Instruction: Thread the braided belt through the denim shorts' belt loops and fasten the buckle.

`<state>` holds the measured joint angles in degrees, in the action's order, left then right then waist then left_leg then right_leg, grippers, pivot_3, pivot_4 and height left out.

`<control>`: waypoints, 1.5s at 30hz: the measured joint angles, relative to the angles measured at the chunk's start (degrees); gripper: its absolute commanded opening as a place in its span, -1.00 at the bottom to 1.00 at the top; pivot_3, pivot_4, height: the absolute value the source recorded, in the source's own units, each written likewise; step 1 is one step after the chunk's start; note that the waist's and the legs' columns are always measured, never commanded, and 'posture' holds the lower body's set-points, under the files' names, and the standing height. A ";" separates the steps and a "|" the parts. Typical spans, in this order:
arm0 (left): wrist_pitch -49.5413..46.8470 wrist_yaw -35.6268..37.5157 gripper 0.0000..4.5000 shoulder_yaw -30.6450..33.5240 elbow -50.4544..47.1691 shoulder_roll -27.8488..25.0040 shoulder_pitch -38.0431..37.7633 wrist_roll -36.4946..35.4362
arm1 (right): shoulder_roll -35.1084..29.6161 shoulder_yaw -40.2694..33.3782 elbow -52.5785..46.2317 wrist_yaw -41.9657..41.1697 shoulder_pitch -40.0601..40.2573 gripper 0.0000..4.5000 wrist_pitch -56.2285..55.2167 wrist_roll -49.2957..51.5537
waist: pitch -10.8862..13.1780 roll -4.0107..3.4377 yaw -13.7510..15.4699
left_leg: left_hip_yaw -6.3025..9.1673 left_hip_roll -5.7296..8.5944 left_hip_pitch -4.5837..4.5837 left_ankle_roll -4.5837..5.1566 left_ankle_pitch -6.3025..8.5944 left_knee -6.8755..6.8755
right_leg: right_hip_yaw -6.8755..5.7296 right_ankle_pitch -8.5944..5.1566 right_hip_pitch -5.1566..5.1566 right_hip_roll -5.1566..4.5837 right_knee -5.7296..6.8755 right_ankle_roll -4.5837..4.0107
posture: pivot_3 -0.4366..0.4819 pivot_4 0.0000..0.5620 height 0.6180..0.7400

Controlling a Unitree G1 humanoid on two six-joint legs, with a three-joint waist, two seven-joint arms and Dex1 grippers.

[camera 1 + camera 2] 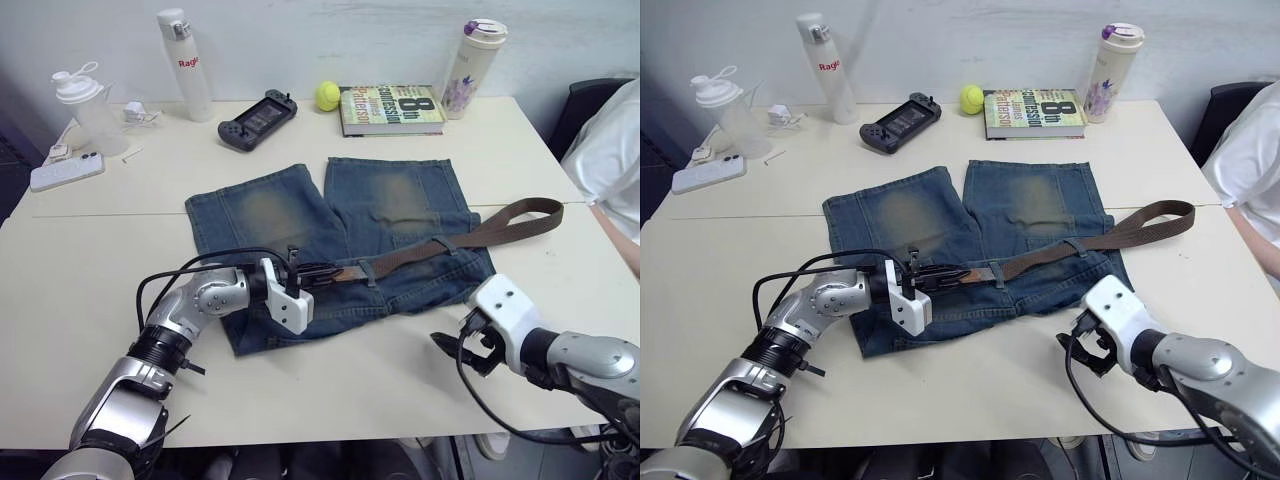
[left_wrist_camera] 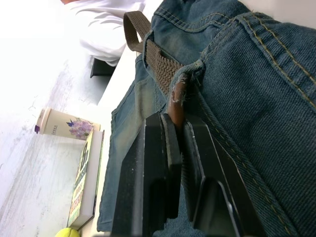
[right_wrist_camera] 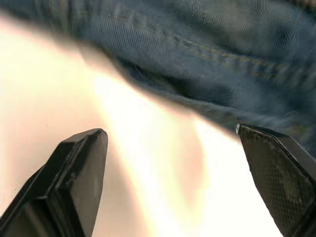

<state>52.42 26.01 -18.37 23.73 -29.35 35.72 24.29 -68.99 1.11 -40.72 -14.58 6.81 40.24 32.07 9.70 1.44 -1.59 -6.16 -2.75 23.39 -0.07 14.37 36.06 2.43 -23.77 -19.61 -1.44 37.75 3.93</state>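
My left pincer [image 1: 318, 271] clamps the dark-brown braided belt's [image 1: 440, 243] tip on the faded blue denim shorts [image 1: 300, 215]; I'd pull level along the waistband. Right pincer [image 1: 462, 347] gapes, empty.

Head eyes look down over the table [image 1: 90, 300]; wrist cameras sit close (both facing the denim shorts [image 2: 256, 74]).

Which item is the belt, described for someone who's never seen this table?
Start at the denim shorts spread flat mid-table. The braided belt is the long narrow brown strap lying along the waistband at their near edge, its free end looping out past the shorts on the robot's right. The left gripper pinches its other end; nothing else here is a brown woven strip.
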 measured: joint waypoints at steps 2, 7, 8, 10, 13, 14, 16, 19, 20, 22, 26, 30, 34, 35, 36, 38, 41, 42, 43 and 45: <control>-0.08 0.01 -1.00 -0.02 0.01 0.06 0.04 -0.15 | -0.20 5.24 1.21 -1.37 -1.40 0.98 -5.31 -9.71 | 0.01 0.01 -0.02 | -0.03 0.00 0.00 -0.01 0.00 0.02 | 0.01 0.00 -0.02 0.00 0.01 0.00 | -0.05 -0.47 1.00; -0.40 0.04 -1.00 -0.17 0.12 0.37 0.23 -0.34 | 3.55 14.13 8.54 -1.94 -7.62 0.98 -14.14 -29.20 | 0.01 0.01 -0.04 | -0.09 -0.01 -0.08 -0.02 -0.01 0.04 | 0.07 0.00 0.00 0.00 0.07 0.00 | -0.05 -0.47 1.00; -0.44 0.03 -1.00 -0.18 0.12 0.41 0.29 -0.36 | 5.25 15.32 10.13 -1.63 -9.15 0.98 -15.38 -32.35 | 0.01 0.01 -0.04 | -0.11 -0.02 -0.10 -0.02 -0.01 0.05 | 0.09 0.00 0.00 0.01 0.08 0.00 | -0.05 -0.47 1.00; -0.50 0.02 -1.00 -0.20 0.14 0.61 0.45 -0.36 | 9.38 16.87 13.44 -0.87 -11.92 0.98 -17.43 -38.01 | 0.01 0.01 -0.03 | -0.15 -0.02 -0.11 -0.03 -0.02 0.04 | 0.11 0.00 0.00 0.01 0.11 0.00 | -0.05 -0.47 1.00; -0.66 0.02 -1.00 -0.18 0.13 0.61 0.46 -0.36 | 13.14 17.41 15.88 -1.31 -13.04 0.61 -19.19 -42.68 | 0.01 0.01 -0.03 | -0.17 -0.04 -0.11 -0.03 -0.02 0.08 | 0.12 0.00 0.00 0.01 0.14 0.00 | -0.05 -0.47 1.00; -0.70 0.02 -1.00 -0.18 0.13 0.61 0.46 -0.36 | 14.01 17.46 16.22 -1.66 -13.00 0.42 -19.41 -43.49 | 0.01 0.01 -0.03 | -0.18 -0.04 -0.12 -0.03 -0.02 0.10 | 0.12 0.00 0.00 0.01 0.16 -0.01 | -0.05 -0.47 1.00; -0.76 0.02 -1.00 -0.18 0.09 0.60 0.46 -0.37 | 15.47 17.48 16.42 -3.13 -12.26 -0.05 -19.98 -45.22 | 0.01 0.01 -0.03 | -0.19 -0.05 -0.12 -0.03 -0.02 0.10 | 0.14 0.00 -0.01 0.01 0.19 -0.01 | -0.05 -0.47 1.00; -0.83 0.02 -1.00 -0.18 -0.02 0.57 0.46 -0.36 | 16.12 17.05 16.40 -4.81 -10.93 -0.71 -20.38 -46.35 | 0.01 0.01 0.00 | -0.20 -0.04 -0.13 -0.02 -0.02 0.10 | 0.14 0.00 -0.01 0.01 0.19 -0.01 | -0.05 -0.47 1.00; -0.87 0.02 -1.00 -0.18 -0.03 0.51 0.45 -0.36 | 16.42 16.66 16.40 -5.19 -10.58 -0.93 -20.46 -46.72 | 0.01 0.01 0.01 | -0.20 -0.04 -0.13 -0.02 -0.02 0.10 | 0.14 0.00 -0.01 0.00 0.20 -0.01 | -0.05 -0.47 1.00; -1.09 0.02 -1.00 -0.17 -0.19 0.46 0.45 -0.36 | 16.75 15.97 16.56 -5.99 -10.55 -0.97 -20.62 -47.07 | 0.01 0.01 -0.01 | -0.21 -0.04 -0.14 -0.02 -0.01 0.12 | 0.14 0.00 0.00 0.00 0.22 -0.01 | -0.05 -0.47 1.00; -1.50 0.02 -1.00 -0.17 -0.71 0.45 0.39 -0.38 | 17.15 14.56 20.76 -7.36 -12.61 -0.97 -22.29 -47.98 | 0.01 0.01 0.00 | -0.22 -0.03 -0.16 -0.02 -0.01 0.17 | 0.14 0.00 0.03 -0.01 0.24 -0.01 | -0.05 -0.47 1.00; -2.19 0.28 -1.00 0.04 -2.88 -0.25 -0.21 -1.29 | 16.25 13.14 31.05 -7.28 -17.57 -0.97 -25.96 -49.88 | 0.01 0.01 0.14 | -0.24 -0.01 -0.16 0.01 0.00 0.23 | 0.14 0.00 0.03 -0.04 0.27 -0.01 | -0.05 -0.47 1.00; -3.11 1.22 -1.00 0.64 -6.46 -1.97 -1.18 -3.33 | 15.37 11.30 42.68 -6.27 -22.50 -0.97 -29.97 -51.41 | 0.00 0.00 0.14 | -0.25 -0.03 -0.16 0.02 0.01 0.27 | 0.12 0.00 0.03 -0.06 0.29 -0.01 | -0.05 -0.47 1.00; -3.43 1.63 -1.00 1.01 -8.03 -2.64 -2.14 -4.17 | 15.39 11.38 45.30 -6.10 -23.84 -0.97 -31.34 -51.63 | 0.00 0.00 -0.01 | -0.26 -0.04 -0.16 0.03 0.01 0.26 | 0.13 0.00 0.01 -0.05 0.30 -0.01 | -0.05 -0.47 1.00; -3.66 2.28 -1.00 1.44 -10.06 -3.67 -3.66 -5.25 | 15.41 11.48 48.46 -6.00 -25.42 -0.97 -32.89 -51.93 | -0.01 -0.03 -0.10 | -0.31 -0.04 -0.18 0.02 0.01 0.23 | 0.15 0.00 -0.01 -0.05 0.31 -0.01 | -0.05 -0.47 1.00; -3.90 3.32 -1.00 1.63 -12.52 -5.44 -5.80 -6.66 | 15.33 11.44 53.23 -5.78 -27.36 -0.97 -34.72 -52.62 | -0.02 -0.06 -0.26 | -0.36 -0.07 -0.22 0.02 0.01 0.19 | 0.17 0.00 -0.02 -0.04 0.32 -0.01 | -0.05 -0.47 1.00; -4.78 4.86 -1.00 1.74 -15.07 -6.95 -8.04 -8.08 | 15.30 11.41 58.63 -5.41 -29.36 -0.97 -37.47 -53.60 | -0.02 -0.07 -0.01 | -0.36 -0.06 -0.22 0.04 0.02 0.24 | 0.17 0.00 0.02 -0.05 0.32 -0.01 | -0.05 -0.47 1.00; -5.00 5.02 -1.00 1.82 -15.54 -7.09 -8.35 -8.37 | 15.38 11.44 59.29 -5.42 -29.72 -0.97 -38.04 -53.66 | -0.02 -0.07 -0.02 | -0.35 -0.05 -0.22 0.06 0.03 0.26 | 0.17 0.00 0.03 -0.06 0.32 -0.01 | -0.05 -0.47 1.00; -5.21 5.25 -1.00 1.91 -16.09 -7.18 -8.64 -8.53 | 15.51 11.43 59.65 -5.44 -30.01 -0.97 -38.35 -53.66 | -0.02 -0.07 -0.04 | -0.37 -0.05 -0.21 0.08 0.05 0.30 | 0.18 0.00 0.03 -0.07 0.34 -0.01 | -0.05 -0.47 1.00; -5.56 5.50 -1.00 1.94 -16.77 -7.18 -8.88 -8.75 | 15.97 11.43 60.28 -5.44 -30.51 -0.97 -38.89 -53.66 | -0.02 -0.07 -0.08 | -0.37 -0.05 -0.21 0.10 0.06 0.33 | 0.19 0.00 0.05 -0.06 0.35 -0.01 | -0.05 -0.47 1.00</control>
<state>46.86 31.51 -16.43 6.95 -36.52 26.84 15.54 -53.02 12.54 19.56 -20.03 -23.70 1.35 -21.59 9.67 1.37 -1.67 -6.53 -2.81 23.18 0.03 14.43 36.40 2.62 -23.77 -19.56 -1.50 38.10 3.92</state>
